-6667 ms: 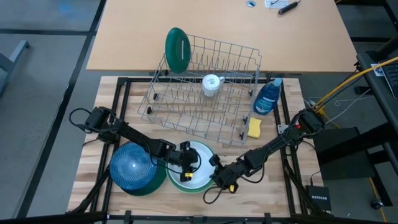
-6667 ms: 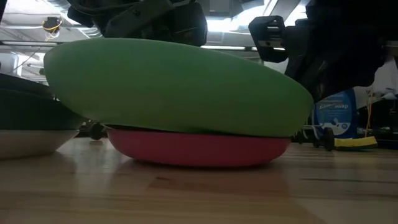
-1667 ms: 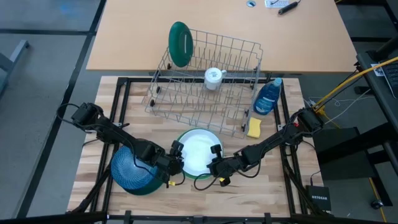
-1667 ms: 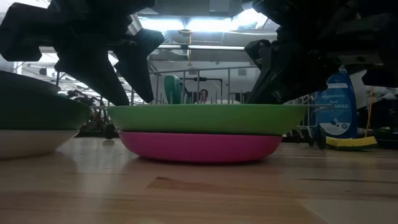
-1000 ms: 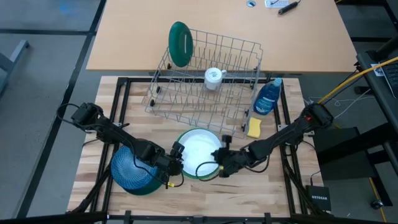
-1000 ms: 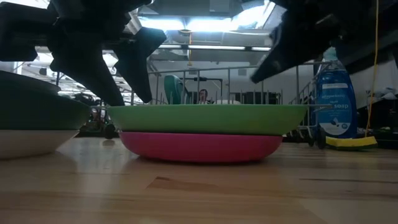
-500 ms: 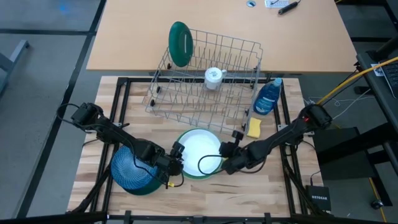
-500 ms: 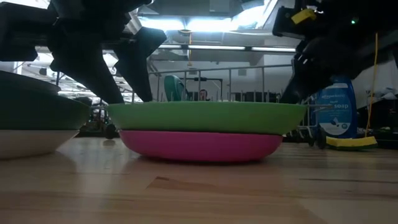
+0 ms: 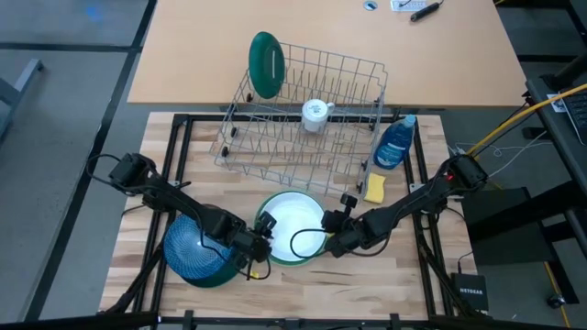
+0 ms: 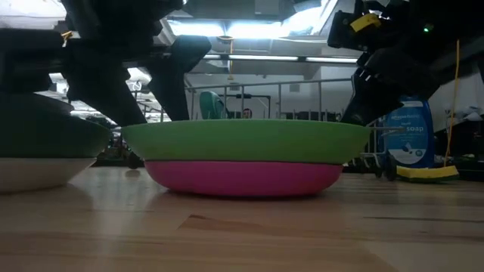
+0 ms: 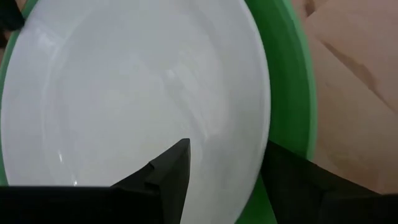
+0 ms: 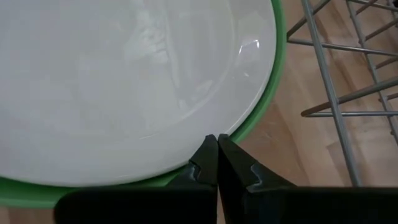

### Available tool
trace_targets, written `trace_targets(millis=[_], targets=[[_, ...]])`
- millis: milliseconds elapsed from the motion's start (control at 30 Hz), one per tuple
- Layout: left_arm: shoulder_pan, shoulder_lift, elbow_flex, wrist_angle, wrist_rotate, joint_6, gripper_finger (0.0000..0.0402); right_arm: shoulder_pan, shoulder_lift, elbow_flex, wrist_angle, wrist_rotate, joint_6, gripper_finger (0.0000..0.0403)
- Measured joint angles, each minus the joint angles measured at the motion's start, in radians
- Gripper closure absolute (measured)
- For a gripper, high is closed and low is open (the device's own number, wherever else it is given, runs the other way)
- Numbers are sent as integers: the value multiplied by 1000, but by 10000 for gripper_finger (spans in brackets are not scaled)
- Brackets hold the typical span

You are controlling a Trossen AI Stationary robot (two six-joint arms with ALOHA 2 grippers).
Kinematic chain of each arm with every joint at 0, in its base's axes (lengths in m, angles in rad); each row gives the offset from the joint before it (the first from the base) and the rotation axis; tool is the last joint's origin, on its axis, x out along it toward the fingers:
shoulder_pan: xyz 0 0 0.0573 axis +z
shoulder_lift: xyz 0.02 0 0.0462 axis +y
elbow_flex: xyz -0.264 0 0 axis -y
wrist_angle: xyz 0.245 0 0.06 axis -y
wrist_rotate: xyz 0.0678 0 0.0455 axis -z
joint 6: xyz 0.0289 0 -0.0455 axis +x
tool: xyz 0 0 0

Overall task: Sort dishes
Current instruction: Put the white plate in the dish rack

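Observation:
A light green plate (image 9: pixel 292 220) with a white plate in it lies on a pink plate (image 10: pixel 242 177) near the table's front. My left gripper (image 11: pixel 230 162) is open at the white plate's left rim (image 11: pixel 283 93), one finger over the white plate and one outside the rim. My right gripper (image 12: pixel 216 142) is shut, its tips at the plate's right rim. A blue bowl (image 9: pixel 194 249) sits on a dark green dish at the left. Another dark green plate (image 9: pixel 264 64) stands on edge in the wire rack (image 9: pixel 303 137). My left gripper stands astride the white plate's left rim, coming from above at a slant; whether either finger touches it, I cannot tell. My right gripper sets its shut fingertips on the plate's right rim (image 12: pixel 244 133), slanting down from the table's right. The plate lies level on the pink plate.
The wire rack fills the table's far half, with a white cup (image 9: pixel 315 115) in it. A blue soap bottle (image 9: pixel 396 142) and a yellow sponge (image 9: pixel 375 188) lie at its right end. Bare wood shows along the near edge.
My right gripper has moved farther back along the plate's right rim, rolling as it went, and has stayed shut. My left gripper has about kept its height at the left rim and stayed open.

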Motion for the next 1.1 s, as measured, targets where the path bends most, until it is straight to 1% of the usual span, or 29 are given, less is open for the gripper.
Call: trace_targets(millis=[300, 433, 500, 633, 1000, 1100], targets=[[0, 4, -3, 19, 1, 119, 222, 0, 1, 0, 20, -9, 0, 402], [1, 4, -4, 18, 1, 154, 222, 0, 2, -1, 46, -48, 0, 402], [1, 4, -4, 16, 0, 169, 229, 0, 2, -1, 60, -72, 0, 402], [1, 6, -5, 15, 1, 169, 262, 0, 2, -1, 68, -94, -2, 402], [-1, 8, -7, 19, -2, 158, 377, 0, 4, -3, 120, -143, -3, 402], [-4, 8, -5, 28, -13, 121, 392, 1, 4, -3, 141, -150, -4, 402]])
